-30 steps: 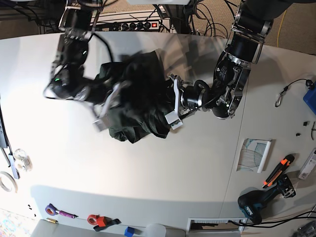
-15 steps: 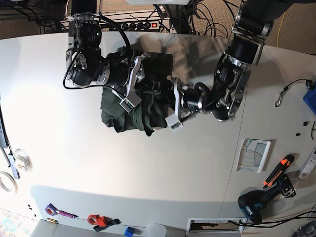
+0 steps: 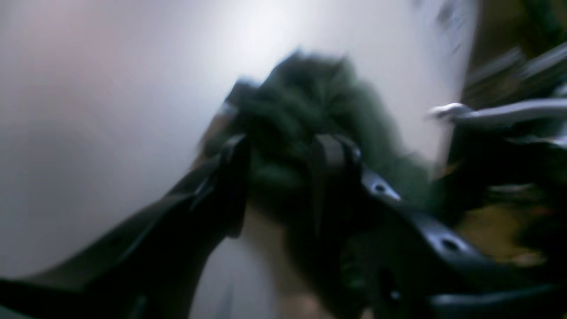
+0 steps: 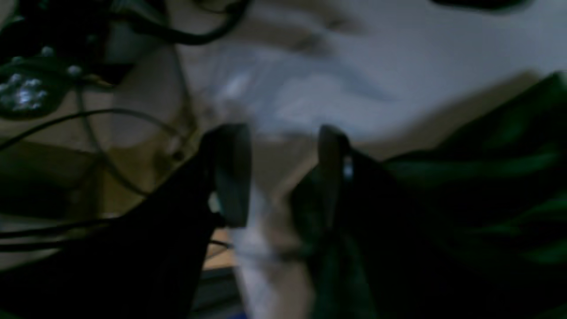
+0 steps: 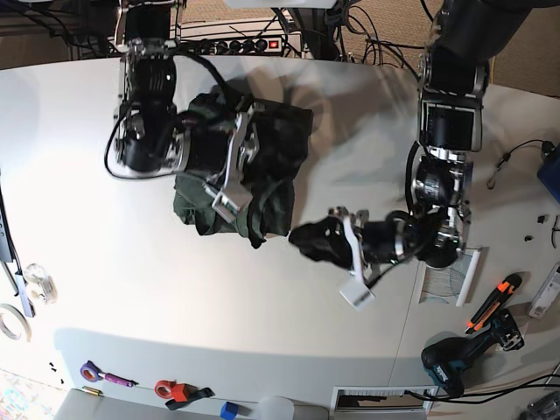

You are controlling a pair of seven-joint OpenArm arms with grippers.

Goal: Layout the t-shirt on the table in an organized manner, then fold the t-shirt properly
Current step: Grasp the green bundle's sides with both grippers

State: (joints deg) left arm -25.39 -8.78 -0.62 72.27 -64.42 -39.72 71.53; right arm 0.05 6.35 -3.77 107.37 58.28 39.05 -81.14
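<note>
1. The white table (image 5: pixel 131 297) holds the dark green t-shirt (image 5: pixel 271 157), bunched up near the far edge.
2. One end stretches toward the left gripper (image 3: pixel 281 150), which is open.
3. The right gripper (image 4: pixel 283 173) has fingers apart beside the cloth.

Wrist views dim, blurred — overhead bright

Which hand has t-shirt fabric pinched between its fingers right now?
Neither hand: the left hand's fingers are apart, with the dark green t-shirt beyond them. The right hand is open, with nothing between its fingers; the cloth only lies beside one finger.
</note>
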